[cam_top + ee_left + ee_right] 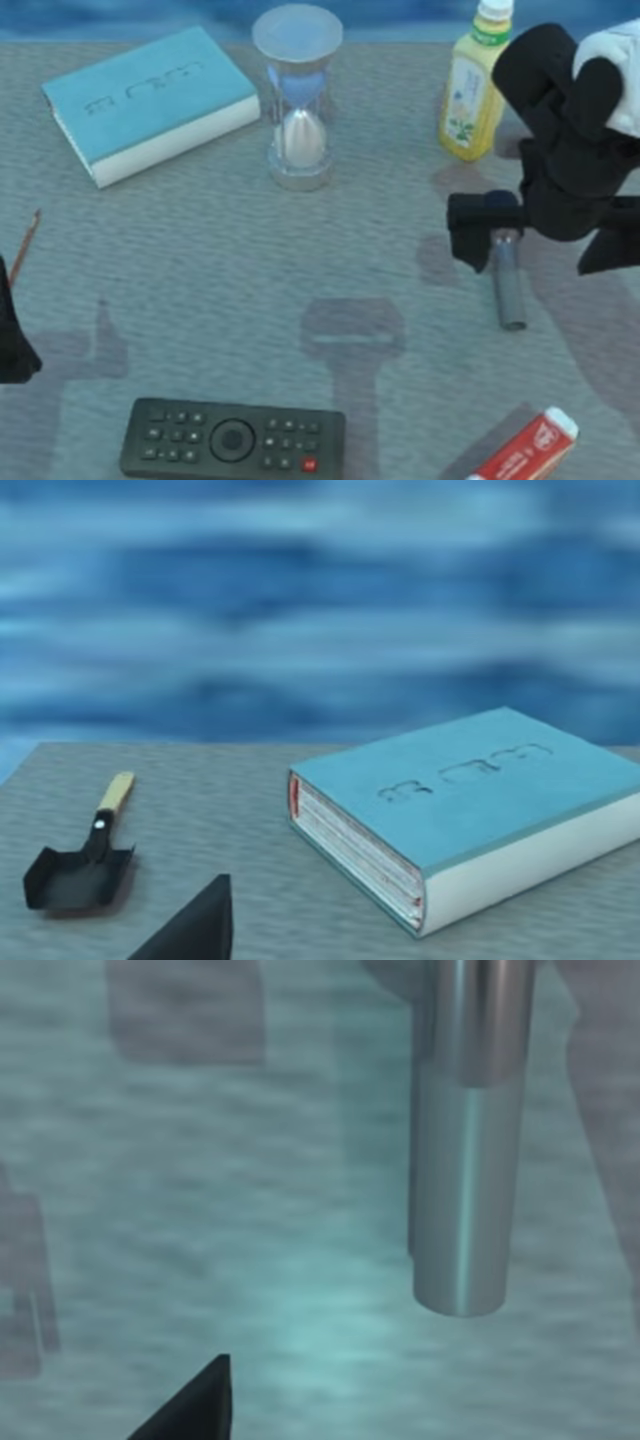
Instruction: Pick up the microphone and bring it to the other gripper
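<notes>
The microphone [508, 280] lies on the table at the right, its black head [500, 207] towards the back and its grey handle [465, 1190] pointing to the front edge. My right gripper [540, 245] hovers over the head end and is open. One finger [470, 235] stands just left of the mic, the other [610, 250] well to its right. Nothing is held. In the right wrist view a single fingertip [200, 1410] shows, apart from the handle. My left gripper [12, 345] is parked at the left edge, open and empty.
A teal book [150, 100] lies at the back left, an hourglass [298, 95] at the back middle, a yellow bottle [475, 85] behind the right arm. A black remote [232, 438] and a red tube [525, 450] lie at the front. A small black shovel [80, 870] sits far left.
</notes>
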